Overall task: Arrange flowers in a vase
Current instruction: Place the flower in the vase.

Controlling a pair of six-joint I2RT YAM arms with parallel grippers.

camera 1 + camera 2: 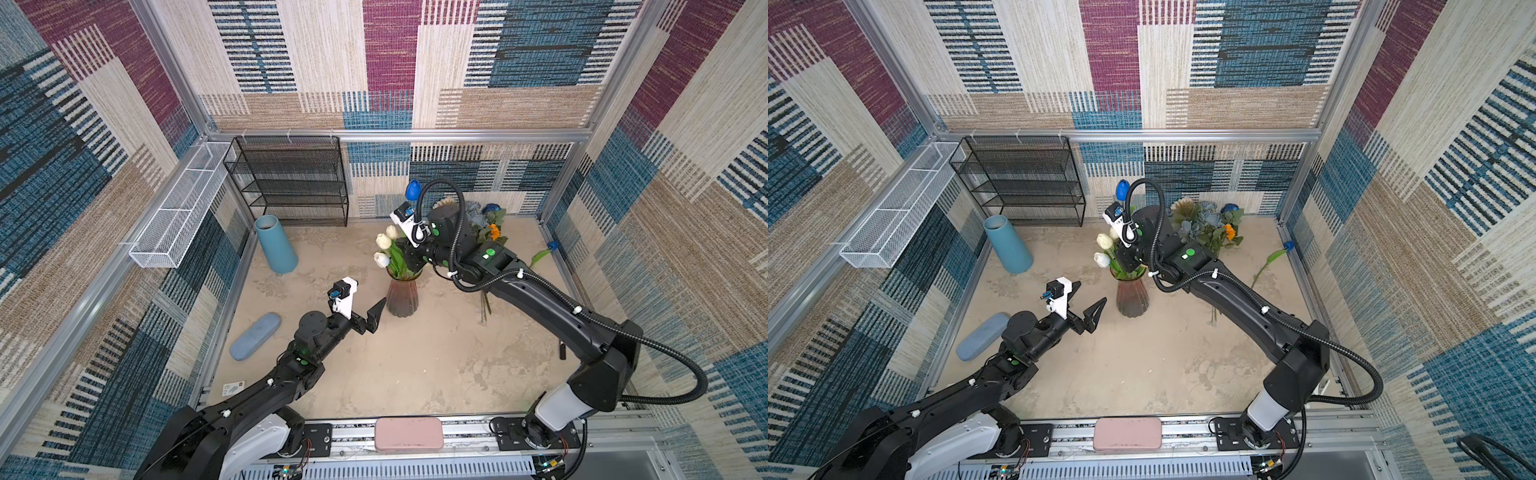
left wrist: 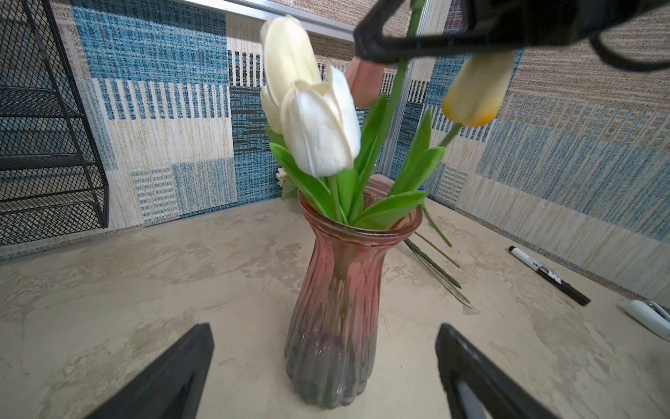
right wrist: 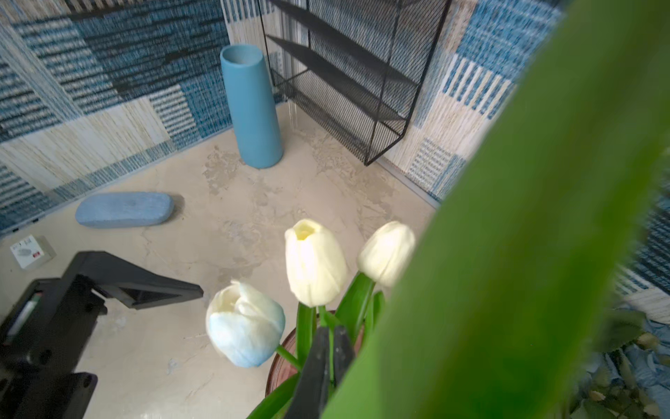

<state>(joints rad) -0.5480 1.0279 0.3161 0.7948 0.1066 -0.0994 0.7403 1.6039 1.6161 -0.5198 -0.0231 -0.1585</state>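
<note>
1. Left fingers [image 1: 1092, 291]: spread wide and empty, held just beside the ribbed pink glass vase [image 1: 402, 297] without touching it.
2. Vase: stood upright mid-table [image 1: 415, 365]. White tulips [image 1: 383, 241], a pink tulip [image 2: 366, 87] and a yellow tulip [image 2: 478, 90] are already housed in it.
3. Right fingers [image 3: 328, 337]: pinched on the green stem of the blue tulip [image 1: 412, 190], above the vase mouth. Insertion is judged to be the step in hand. Next, the stem is to be lowered and released, and the fingers drawn clear of neighbouring blooms.
4. Unplaced flowers [image 1: 1206, 226]: heaped on the table's far right side, to be fetched afterwards.
</note>
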